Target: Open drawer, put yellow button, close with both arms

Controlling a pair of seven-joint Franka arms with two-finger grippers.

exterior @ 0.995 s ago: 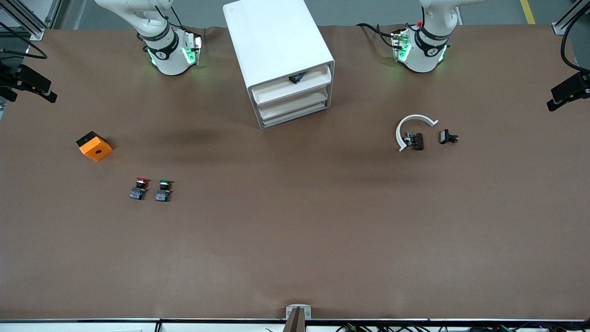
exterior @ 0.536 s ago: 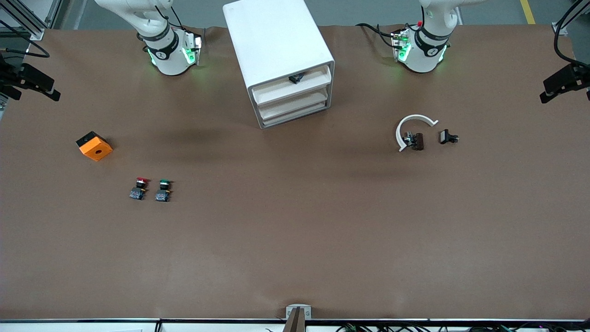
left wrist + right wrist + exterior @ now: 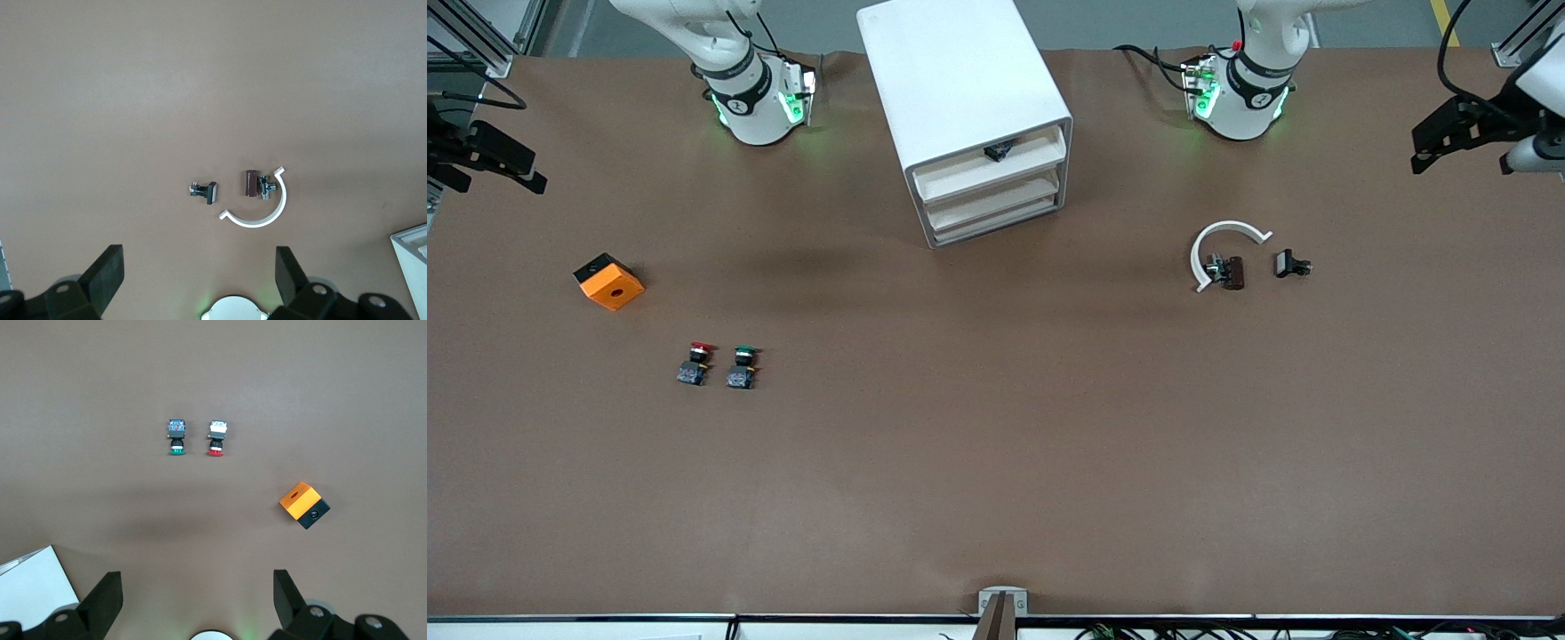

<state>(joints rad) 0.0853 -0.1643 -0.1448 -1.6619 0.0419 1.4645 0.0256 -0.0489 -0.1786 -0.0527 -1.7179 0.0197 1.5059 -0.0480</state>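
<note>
The white cabinet stands between the two arm bases. Its top drawer sits about level with the drawers below. A small dark part lies in it; I cannot tell its cap colour. No yellow cap shows anywhere. My left gripper is open and empty, up in the air at the left arm's end of the table. In the left wrist view its fingers are wide apart. My right gripper is open and empty, up at the right arm's end. It also shows open in the right wrist view.
An orange box, a red-capped button and a green-capped button lie toward the right arm's end. A white C-shaped ring, a brown part and a small black part lie toward the left arm's end.
My left gripper has moved in from the table's edge and slightly toward the arm bases. My right gripper has hardly moved. Nothing on the table has shifted.
</note>
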